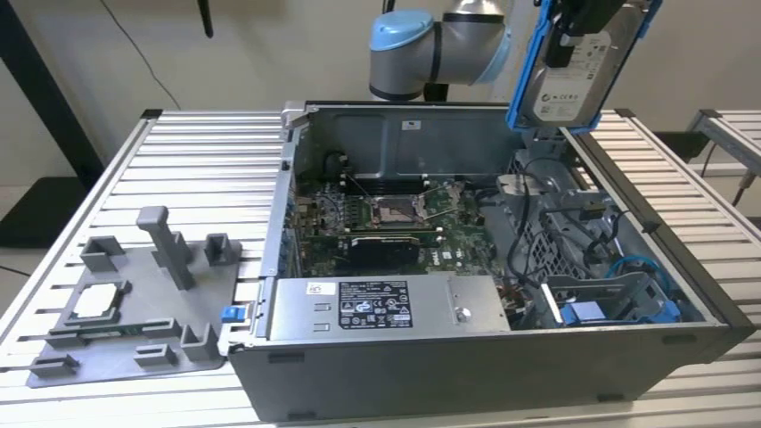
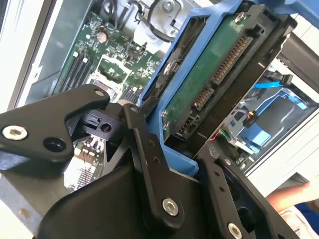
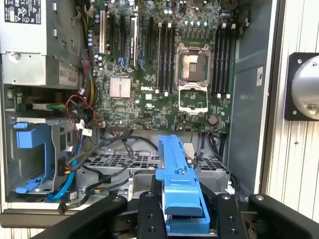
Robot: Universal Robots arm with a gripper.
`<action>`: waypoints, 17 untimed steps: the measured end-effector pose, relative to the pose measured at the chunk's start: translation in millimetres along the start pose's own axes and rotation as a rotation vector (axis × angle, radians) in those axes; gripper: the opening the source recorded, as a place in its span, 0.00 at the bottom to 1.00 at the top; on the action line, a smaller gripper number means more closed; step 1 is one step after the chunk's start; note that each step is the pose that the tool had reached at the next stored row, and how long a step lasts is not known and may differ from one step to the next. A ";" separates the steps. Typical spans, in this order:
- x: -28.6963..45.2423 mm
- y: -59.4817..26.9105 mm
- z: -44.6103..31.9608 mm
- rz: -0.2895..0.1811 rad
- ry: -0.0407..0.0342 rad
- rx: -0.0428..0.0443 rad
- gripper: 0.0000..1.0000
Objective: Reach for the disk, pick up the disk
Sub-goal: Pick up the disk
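Pincer (image 3: 182,219) around one disk (image 1: 576,76)

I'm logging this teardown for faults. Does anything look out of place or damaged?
Nothing looks damaged. The disk is out of the open computer case, held upright above it by the gripper. The motherboard's CPU socket sits open.
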State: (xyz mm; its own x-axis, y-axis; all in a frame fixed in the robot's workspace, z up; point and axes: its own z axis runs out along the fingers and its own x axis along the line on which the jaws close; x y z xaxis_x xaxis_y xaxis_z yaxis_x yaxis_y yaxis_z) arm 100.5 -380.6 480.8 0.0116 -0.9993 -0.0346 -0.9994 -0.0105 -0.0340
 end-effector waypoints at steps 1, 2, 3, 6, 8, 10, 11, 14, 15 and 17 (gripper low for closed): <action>0.0 0.0 0.0 0.000 0.0000 0.0000 0.00; 0.0 0.0 0.0 0.000 0.0000 0.0000 0.00; 0.0 0.0 0.0 0.000 -0.0001 0.0000 0.00; 0.3 -0.1 0.0 0.000 -0.0002 0.0000 0.00; 1.3 -0.4 -0.1 0.000 0.0001 -0.0001 0.00; 3.7 -0.7 -0.1 0.000 -0.0001 -0.0008 0.00; 5.3 -1.0 -0.2 0.000 0.0000 -0.0013 0.00; 11.1 -1.9 -0.3 0.000 0.0000 -0.0035 0.00; 13.3 -2.2 -0.4 0.000 -0.0001 -0.0043 0.00; 18.0 -2.8 -0.5 0.000 -0.0001 -0.0060 0.00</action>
State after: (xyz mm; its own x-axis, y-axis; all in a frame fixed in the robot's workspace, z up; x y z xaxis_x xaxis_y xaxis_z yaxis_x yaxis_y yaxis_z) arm 103.5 -398.6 480.8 0.0114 -0.9993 -0.0347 -0.9996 -0.0105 -0.0280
